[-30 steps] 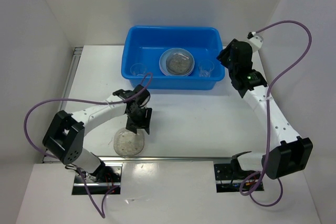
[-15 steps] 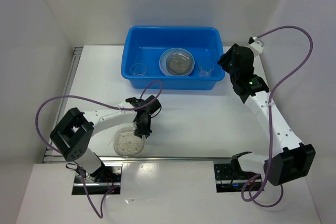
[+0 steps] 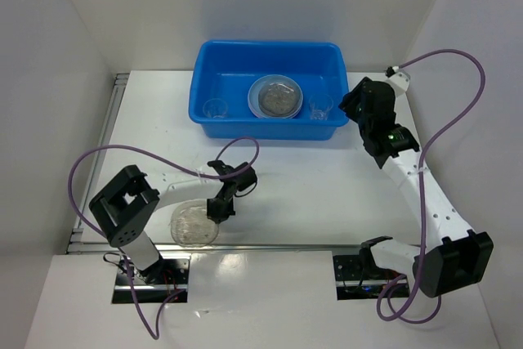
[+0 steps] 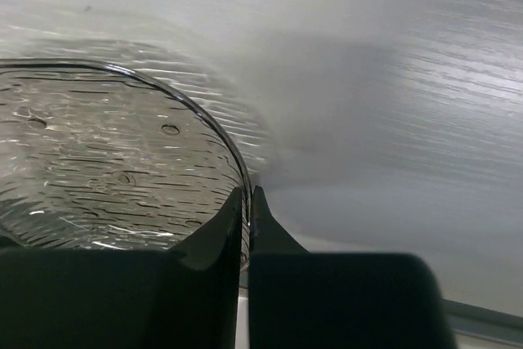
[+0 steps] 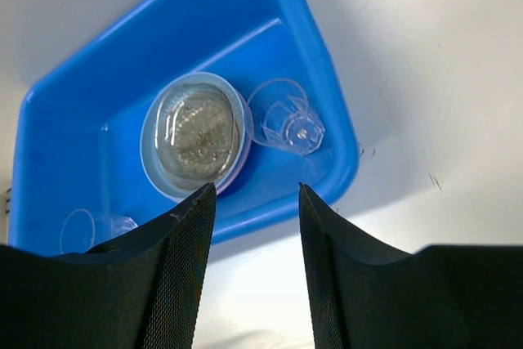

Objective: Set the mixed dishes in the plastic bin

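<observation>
White tabletop [image 3: 327, 177] walled by white panels, seen from above. My left gripper [image 3: 221, 207] is pinched tight on the right rim of a translucent speckled plate [image 3: 193, 223] lying near the table's near edge. The wrist view shows both fingers [image 4: 204, 255] pressed together with the plate's rim between them. The blue plastic bin [image 3: 198, 79] sits at the far side, well apart from that plate. Inside it lies a stack of plates [image 3: 275, 96], a greyish speckled one on top, with a left clear cup [image 3: 215, 109] and a right clear cup [image 3: 320, 107] flanking it. My right gripper [image 3: 353, 105] hangs just beside the bin's right end, jaws partly open, holding nothing.
</observation>
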